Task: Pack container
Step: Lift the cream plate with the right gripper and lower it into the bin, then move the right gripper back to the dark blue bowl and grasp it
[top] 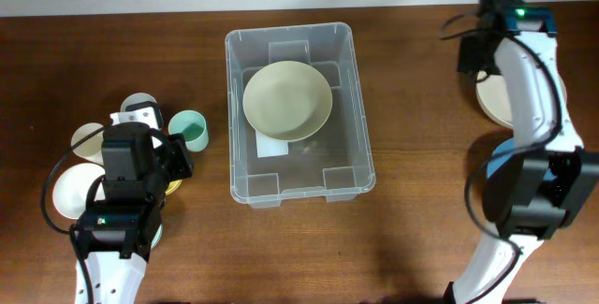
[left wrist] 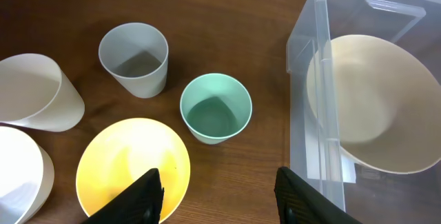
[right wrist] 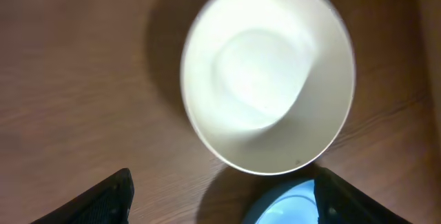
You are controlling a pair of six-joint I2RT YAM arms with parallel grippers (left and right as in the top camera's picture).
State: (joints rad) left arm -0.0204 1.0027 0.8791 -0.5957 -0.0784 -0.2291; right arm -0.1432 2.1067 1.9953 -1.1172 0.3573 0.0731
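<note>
The clear plastic container point(top: 298, 184) stands mid-table with a beige bowl point(top: 287, 100) tilted inside it; it also shows in the left wrist view point(left wrist: 310, 127). My left gripper point(left wrist: 217, 196) is open and empty, hovering above the wood between a yellow bowl point(left wrist: 127, 169) and the container. A mint cup point(left wrist: 215, 107) and a grey cup point(left wrist: 134, 58) stand ahead of it. My right gripper point(right wrist: 224, 196) is open and empty above the table, just short of a white bowl point(right wrist: 269, 79). A light blue dish point(right wrist: 286, 207) lies on the table below, by its right finger.
White cups and bowls point(left wrist: 27, 93) lie at the far left by the yellow bowl. In the overhead view the white bowl point(top: 494, 98) is partly hidden by the right arm at the table's right side.
</note>
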